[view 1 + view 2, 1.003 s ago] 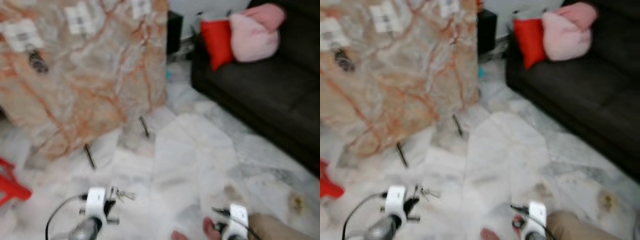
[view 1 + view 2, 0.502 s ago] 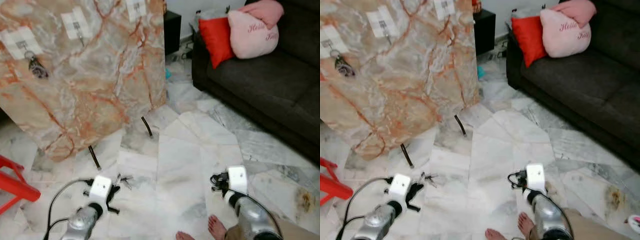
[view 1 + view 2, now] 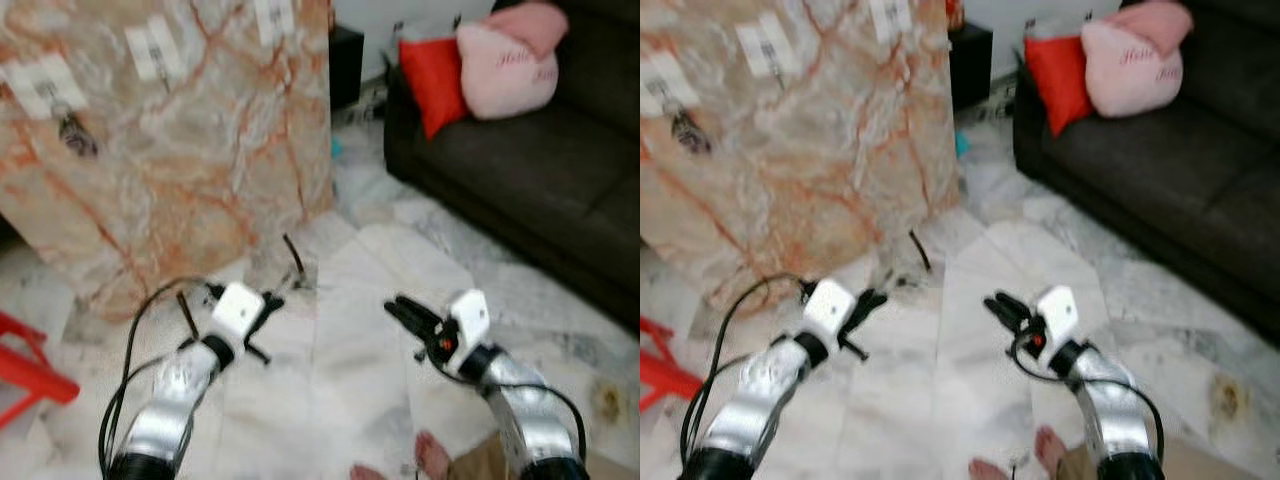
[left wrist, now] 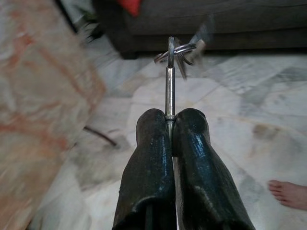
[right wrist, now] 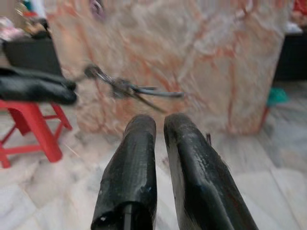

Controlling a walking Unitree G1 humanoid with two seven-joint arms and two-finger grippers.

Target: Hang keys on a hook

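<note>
While both silver arms are raised over the pale marble floor (image 3: 370, 330), the left gripper (image 4: 169, 120) has its 2 black fingers (image 4: 149, 158) pinched together on a thin metal key shaft, and the keys (image 4: 180, 50) stand up from the fingertips with a ring and a few blurred blades at the top. From the head views that same gripper (image 3: 268, 302) is held out low in front of the robot, close to the foot of a leaning marble slab (image 3: 190, 140), with a black cable looping back along the left arm.

The right gripper (image 3: 408, 312) is held out beside it, a little apart, holding nothing; its 2 fingers (image 5: 132, 163) lie close with a narrow gap between them.

Up on the slab sit 3 white hook plates (image 3: 40, 82), and a dark set of keys (image 3: 75, 135) hangs under the leftmost one. The slab rests on thin black legs (image 3: 292, 255).

A red stool (image 3: 30, 365) stands at the robot's left. To the right is a dark sofa (image 3: 540, 170) with a red cushion (image 3: 430, 75) and a pink cushion (image 3: 505, 70) at its far end. A person's bare toes (image 3: 430, 455) show on the floor near the right arm.
</note>
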